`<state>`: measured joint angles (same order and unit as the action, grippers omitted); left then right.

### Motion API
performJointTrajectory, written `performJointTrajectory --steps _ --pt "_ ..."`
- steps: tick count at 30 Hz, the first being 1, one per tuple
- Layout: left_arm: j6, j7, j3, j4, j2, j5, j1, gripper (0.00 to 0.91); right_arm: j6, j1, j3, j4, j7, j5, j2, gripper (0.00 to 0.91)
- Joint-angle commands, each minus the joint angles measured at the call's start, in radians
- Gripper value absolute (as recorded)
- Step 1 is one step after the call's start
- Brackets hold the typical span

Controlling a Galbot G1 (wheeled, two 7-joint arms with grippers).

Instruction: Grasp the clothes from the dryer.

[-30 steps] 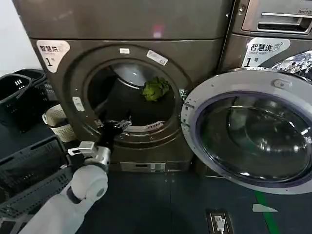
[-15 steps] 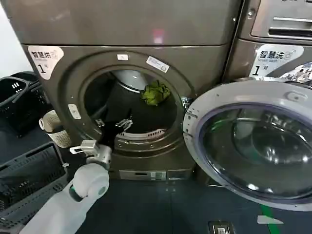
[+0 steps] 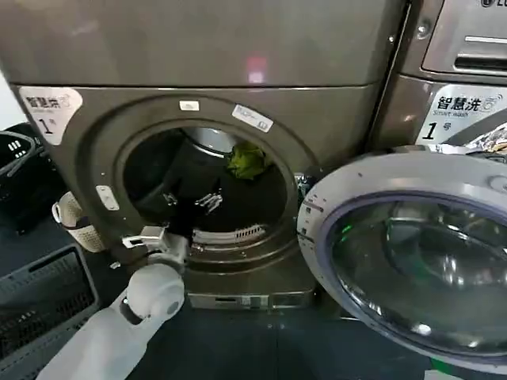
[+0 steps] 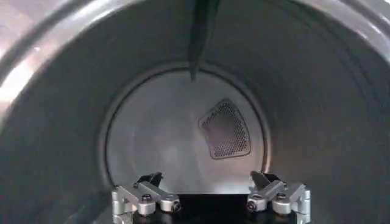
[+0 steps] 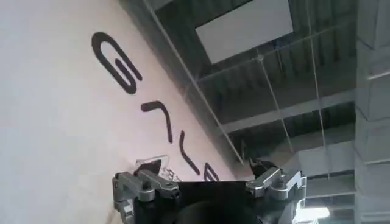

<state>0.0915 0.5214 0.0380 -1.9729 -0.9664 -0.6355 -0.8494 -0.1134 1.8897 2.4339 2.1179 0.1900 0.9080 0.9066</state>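
Yellow-green clothes [image 3: 246, 159] deep in the dryer [image 3: 198, 119] drum, apparently beyond the left gripper [image 3: 190, 199], fingers spread, empty.

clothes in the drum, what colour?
Yellow-green; the clothes show best in the head view, deep inside the dryer.

The light is soft and comes from above. A small pink glare spot sits on the dryer [image 3: 198, 47] top panel. The drum is dark in the head view, but its back wall [image 4: 183, 140] shines pale grey in the left wrist view. Reflections cover the open door [image 3: 412, 261] glass. The picture edges bend outward slightly.
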Motion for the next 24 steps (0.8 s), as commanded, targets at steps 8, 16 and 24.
performJointTrajectory --steps 8,16,24 --pt "0.0 0.001 -0.001 0.0 0.002 0.001 0.004 0.907 0.001 -0.001 0.003 -0.003 0.001 0.0 0.0 0.907" --pt "0.0 0.0 0.0 -0.002 0.001 0.004 0.002 0.907 0.005 0.001 0.004 -0.001 0.003 0.0 0.001 0.907" --pt "0.0 0.0 -0.004 0.015 -0.003 0.007 0.014 0.907 -0.001 0.002 0.01 -0.001 0.017 -0.007 0.002 0.907"
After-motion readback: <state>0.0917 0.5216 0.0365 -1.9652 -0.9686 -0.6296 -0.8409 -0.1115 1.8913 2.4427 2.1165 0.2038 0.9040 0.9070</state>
